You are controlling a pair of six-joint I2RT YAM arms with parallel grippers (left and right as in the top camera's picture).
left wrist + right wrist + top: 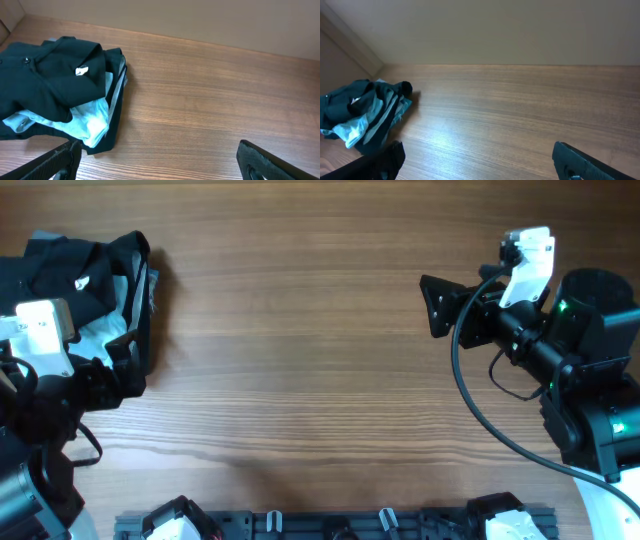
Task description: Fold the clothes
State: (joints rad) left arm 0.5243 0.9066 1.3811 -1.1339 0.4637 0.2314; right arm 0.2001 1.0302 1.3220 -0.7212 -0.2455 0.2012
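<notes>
The clothes (75, 275) lie in a crumpled heap at the far left of the table. The heap is black fabric with a small white tag and some light blue cloth showing inside. It also shows in the left wrist view (55, 75) and at the left of the right wrist view (362, 107). My left gripper (125, 375) is open and empty, just at the heap's near right corner; in the left wrist view (160, 167) its fingers are spread wide, the left one at the heap's lower edge, the right one over bare wood. My right gripper (432, 307) is open and empty, far right of the heap, also seen in the right wrist view (480, 162).
The wooden table (300, 360) stretches between the two arms. A black rack (330, 525) with small parts runs along the front edge. A plain wall (495, 30) rises behind the table's far edge.
</notes>
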